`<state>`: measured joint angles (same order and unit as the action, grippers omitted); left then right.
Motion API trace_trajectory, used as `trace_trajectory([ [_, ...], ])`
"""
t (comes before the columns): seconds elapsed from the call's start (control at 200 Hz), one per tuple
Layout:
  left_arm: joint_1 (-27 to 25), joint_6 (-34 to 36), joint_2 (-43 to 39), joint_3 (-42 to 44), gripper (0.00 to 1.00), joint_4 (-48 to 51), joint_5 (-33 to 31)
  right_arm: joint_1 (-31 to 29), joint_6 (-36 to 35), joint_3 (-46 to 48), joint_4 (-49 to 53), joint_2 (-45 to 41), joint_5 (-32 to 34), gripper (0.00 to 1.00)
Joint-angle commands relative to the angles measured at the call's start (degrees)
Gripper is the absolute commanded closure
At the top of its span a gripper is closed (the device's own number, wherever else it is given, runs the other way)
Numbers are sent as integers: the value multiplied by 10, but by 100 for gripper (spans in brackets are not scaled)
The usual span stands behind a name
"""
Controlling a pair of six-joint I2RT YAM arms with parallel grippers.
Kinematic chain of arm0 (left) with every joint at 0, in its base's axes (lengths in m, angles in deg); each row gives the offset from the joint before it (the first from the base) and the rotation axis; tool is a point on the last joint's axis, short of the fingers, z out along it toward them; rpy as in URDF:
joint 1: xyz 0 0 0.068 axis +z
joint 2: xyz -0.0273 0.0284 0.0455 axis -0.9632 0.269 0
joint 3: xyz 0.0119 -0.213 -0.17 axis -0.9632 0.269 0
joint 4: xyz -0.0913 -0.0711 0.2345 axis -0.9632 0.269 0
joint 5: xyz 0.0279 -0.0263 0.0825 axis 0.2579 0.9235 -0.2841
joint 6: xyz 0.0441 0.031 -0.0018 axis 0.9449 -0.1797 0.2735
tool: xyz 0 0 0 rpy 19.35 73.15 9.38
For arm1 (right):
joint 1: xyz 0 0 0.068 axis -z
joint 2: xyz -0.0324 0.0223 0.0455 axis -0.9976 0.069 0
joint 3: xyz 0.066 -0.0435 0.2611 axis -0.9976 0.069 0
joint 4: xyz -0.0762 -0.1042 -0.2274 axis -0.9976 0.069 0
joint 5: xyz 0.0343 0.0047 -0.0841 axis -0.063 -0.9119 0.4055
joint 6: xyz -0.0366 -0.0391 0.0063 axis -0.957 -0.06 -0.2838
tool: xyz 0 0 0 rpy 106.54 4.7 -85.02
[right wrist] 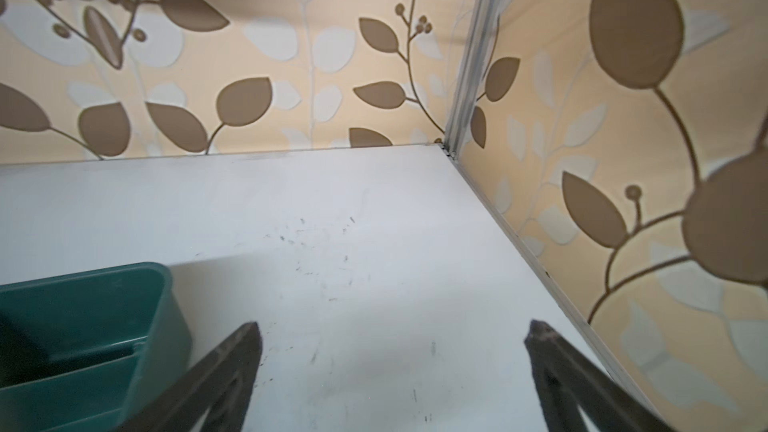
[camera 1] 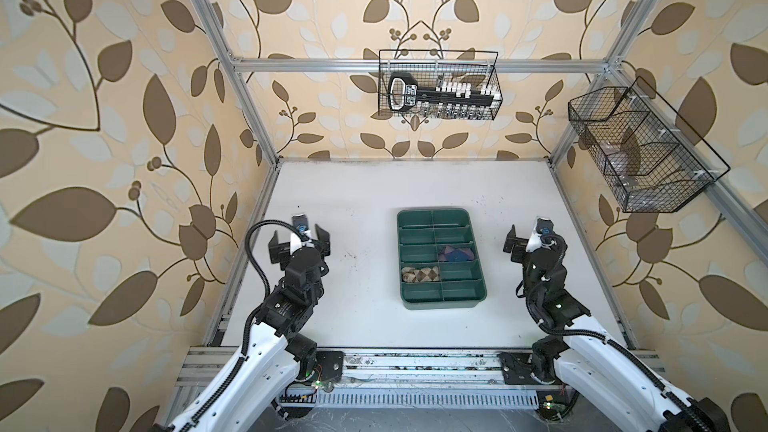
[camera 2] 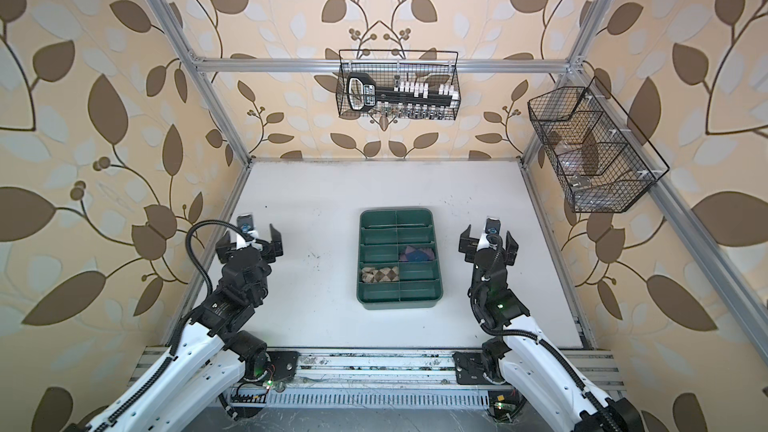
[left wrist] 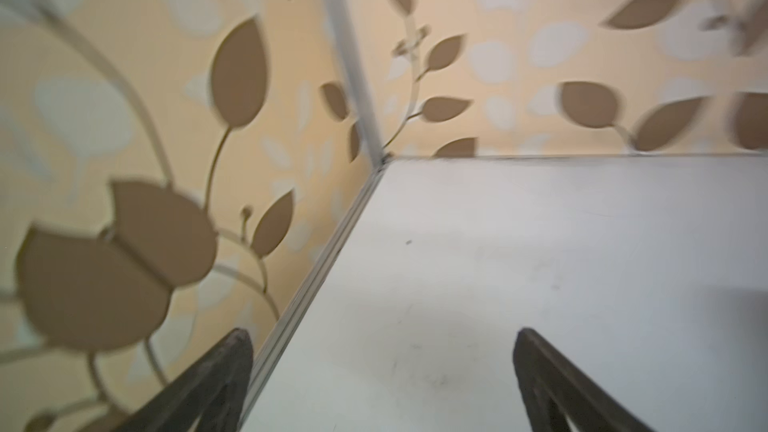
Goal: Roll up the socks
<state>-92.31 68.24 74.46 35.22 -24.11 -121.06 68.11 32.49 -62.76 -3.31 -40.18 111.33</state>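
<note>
Tan argyle sock (camera 1: 420,274) (camera 2: 380,274) lies bunched in the green divided tray (camera 1: 440,304) (camera 2: 398,305), mid-counter (camera 1: 353,201), in the left column, second row from the near end. It seems to reach the centre divider. Purple sock (camera 1: 457,253) (camera 2: 417,254) is also bunched, with a navy patch showing, in the right column one row farther back. The two are in neighbouring cells and touch neither tool.

Left tool (camera 1: 300,236) (camera 2: 251,238) (left wrist: 382,342) is well left of the tray, near the side wall, above the counter. Its jaws are spread wide with nothing between them; its wrist view is blurred.

Right tool (camera 1: 534,238) (camera 2: 489,238) (right wrist: 395,334) is right of the tray, also released and empty. A tray corner (right wrist: 124,305) shows beside one finger.
</note>
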Motion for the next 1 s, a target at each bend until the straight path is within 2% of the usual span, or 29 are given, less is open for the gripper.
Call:
trace_trajectory([
  [0.0, 89, -186, 37, 35, 1, -26, -29, 23, -15, 62, -97, -24, -2, 0],
  [0.09, 121, -137, 111, 34, 1, -100, 7, 29, -16, 124, -188, -34, -34, 0],
  [0.165, 130, -106, 179, 33, 1, -156, 45, 41, -17, 136, -223, -18, -70, 0],
  [0.23, 142, -119, 232, 42, 1, -221, 73, 59, -14, 134, -256, 21, -103, 0],
  [0.31, 184, -145, 305, 65, 1, -319, 168, 99, -7, 129, -317, 94, -160, 0],
  [0.345, 193, -137, 339, 64, 1, -353, 178, 118, 1, 122, -330, 126, -185, 0],
  [0.425, 206, -126, 387, 18, 1, -324, 203, 137, 0, 109, -360, 187, -212, 0],
  [0.485, 219, -125, 422, 9, 1, -348, 253, 142, -14, 109, -402, 223, -242, 0],
  [0.54, 220, -112, 451, 18, 1, -401, 290, 143, -22, 95, -398, 253, -266, 0],
  [0.615, 220, -74, 491, 0, 1, -396, 383, 144, -30, 87, -431, 315, -292, 0],
  [0.675, 220, -45, 522, 4, 1, -439, 436, 143, -39, 74, -466, 370, -305, 0],
  [0.725, 220, -43, 517, 3, 1, -432, 442, 157, -24, 46, -373, 348, -317, 0],
  [0.785, 217, -41, 513, 1, 1, -419, 441, 170, -17, 45, -405, 366, -334, 0],
  [0.855, 201, -36, 516, -6, 1, -408, 409, 170, -17, 45, -391, 359, -329, 0],
  [0.995, 200, -35, 516, -4, 1, -410, 408, 165, -19, 46, -394, 359, -322, 0],
])
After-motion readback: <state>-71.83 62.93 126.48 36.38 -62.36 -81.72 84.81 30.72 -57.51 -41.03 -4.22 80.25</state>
